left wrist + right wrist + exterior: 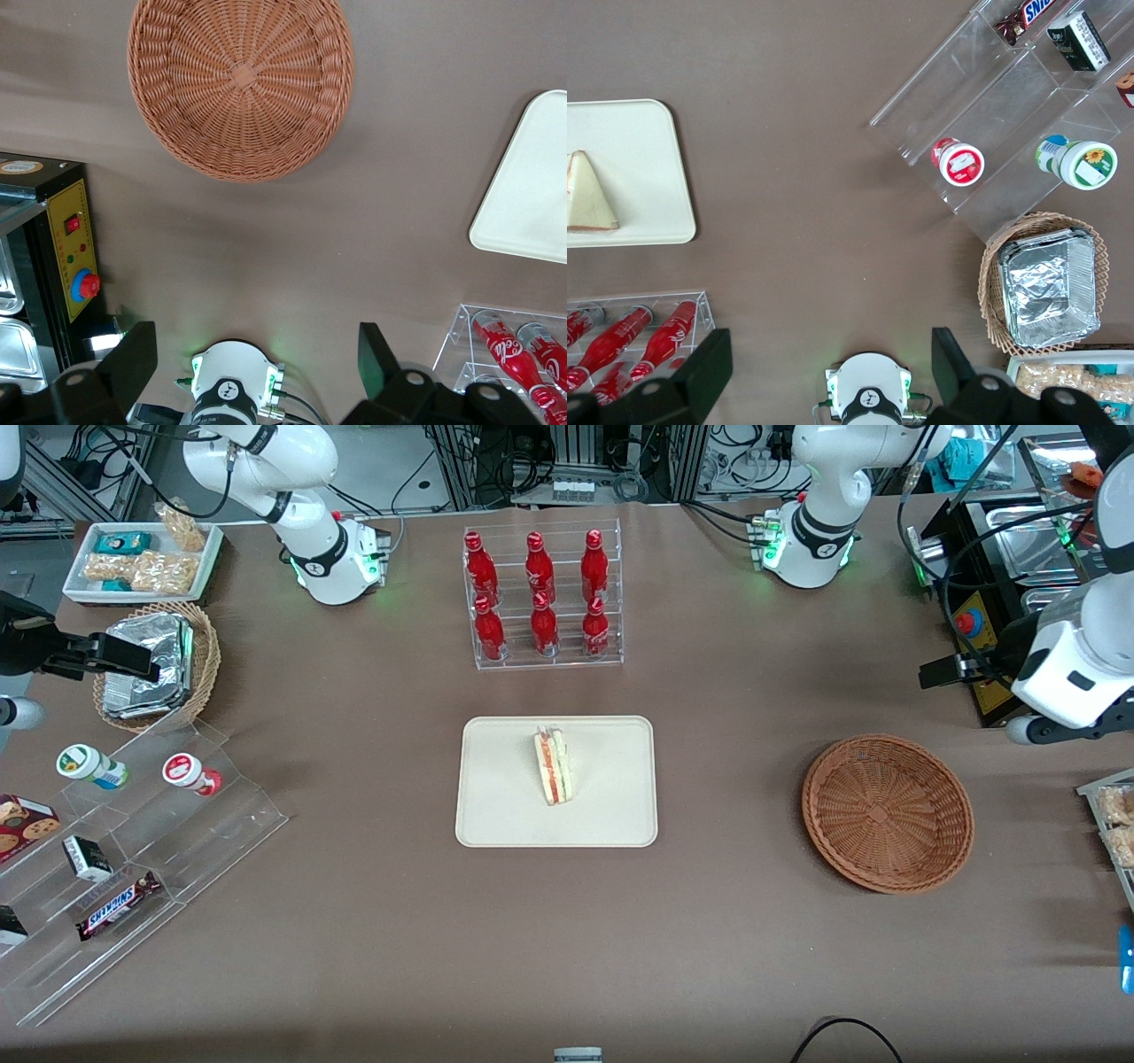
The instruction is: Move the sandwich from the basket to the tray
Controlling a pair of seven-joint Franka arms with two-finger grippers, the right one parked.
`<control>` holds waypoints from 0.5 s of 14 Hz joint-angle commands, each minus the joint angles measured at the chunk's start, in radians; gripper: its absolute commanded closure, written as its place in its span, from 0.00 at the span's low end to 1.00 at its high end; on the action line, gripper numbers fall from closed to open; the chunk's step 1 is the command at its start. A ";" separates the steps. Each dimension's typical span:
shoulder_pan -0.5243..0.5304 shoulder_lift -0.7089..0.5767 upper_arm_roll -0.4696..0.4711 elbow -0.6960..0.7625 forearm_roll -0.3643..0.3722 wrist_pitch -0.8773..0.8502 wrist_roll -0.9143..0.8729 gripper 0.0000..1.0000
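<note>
Gripper [257, 359] spread wide and holding nothing, raised above worktop [354, 921], basket [240, 81] off to one side of it, sandwich [554, 766] well away on tray [496, 797]

1. The left arm [1076, 664] has glossy white rounded shells and dark joints, with black cables draped along it.
2. Its base [806, 545] is a white dome with a black marked ring, green lights and plugged-in cables.
3. The gripper [943, 671] is black and hangs above the working arm's end of the table, its flat dark fingers [133, 354] spread wide.

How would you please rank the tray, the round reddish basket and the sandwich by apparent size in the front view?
1. tray
2. basket, only slightly smaller
3. sandwich
The gripper sits open above the table.
</note>
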 commanded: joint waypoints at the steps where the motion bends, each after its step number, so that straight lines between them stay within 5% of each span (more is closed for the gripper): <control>1: -0.032 -0.021 -0.003 -0.031 0.025 0.035 -0.030 0.00; 7: -0.055 -0.040 -0.003 -0.062 0.022 0.106 -0.146 0.00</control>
